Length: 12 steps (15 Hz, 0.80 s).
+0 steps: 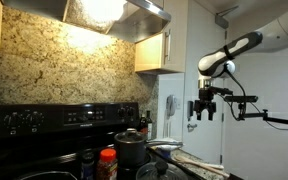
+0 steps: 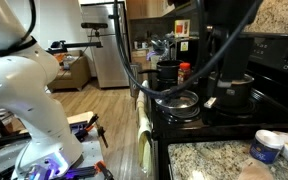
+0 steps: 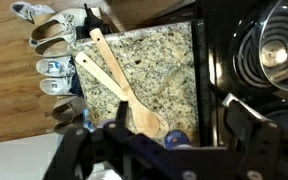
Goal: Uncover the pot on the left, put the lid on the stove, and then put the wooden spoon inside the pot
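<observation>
White arm (image 1: 241, 45) hangs raised, gripper (image 1: 204, 114) pointing down.

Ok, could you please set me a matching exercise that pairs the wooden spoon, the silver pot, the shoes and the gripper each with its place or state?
Things:
1. wooden spoon
2. silver pot
3. shoes
4. gripper

Places or states:
A. on the wooden floor
B. open and empty, up in the air
C. lying on the granite counter
D. on the black stove

Pairs: 1-C, 2-D, 3-A, 4-B
</observation>
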{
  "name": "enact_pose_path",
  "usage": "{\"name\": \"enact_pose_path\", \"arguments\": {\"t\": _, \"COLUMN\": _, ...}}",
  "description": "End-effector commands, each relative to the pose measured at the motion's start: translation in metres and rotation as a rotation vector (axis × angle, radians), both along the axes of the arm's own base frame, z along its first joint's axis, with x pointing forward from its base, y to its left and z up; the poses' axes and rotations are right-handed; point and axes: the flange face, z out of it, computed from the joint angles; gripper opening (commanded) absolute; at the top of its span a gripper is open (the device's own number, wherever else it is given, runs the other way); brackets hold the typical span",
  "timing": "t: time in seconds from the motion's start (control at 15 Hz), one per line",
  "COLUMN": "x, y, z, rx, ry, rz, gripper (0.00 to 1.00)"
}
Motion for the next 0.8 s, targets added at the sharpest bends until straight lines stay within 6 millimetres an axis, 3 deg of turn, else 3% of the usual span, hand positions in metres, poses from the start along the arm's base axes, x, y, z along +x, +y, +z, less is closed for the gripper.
{"name": "enact_pose_path", "arguments": {"t": 0.0, "x": 0.005, "y": -0.008, "z": -0.054, "rx": 0.052, "ry": 0.029, "rz": 0.127, "gripper": 1.00}}
{"name": "enact_pose_path", "arguments": {"t": 0.27, "x": 0.014, "y": -0.010, "z": -0.135, "rx": 0.138, "ry": 0.071, "rz": 0.264, "gripper": 1.00}}
{"name": "enact_pose_path", "arguments": {"t": 0.6, "x": 0.028, "y": -0.025, "z": -0.198, "rx": 0.115, "ry": 0.085, "rz": 0.248, "gripper": 1.00}}
{"name": "enact_pose_path", "arguments": {"t": 0.73, "x": 0.031, "y": -0.035, "z": -0.208, "rx": 0.076, "ry": 0.055, "rz": 0.211, "gripper": 1.00}}
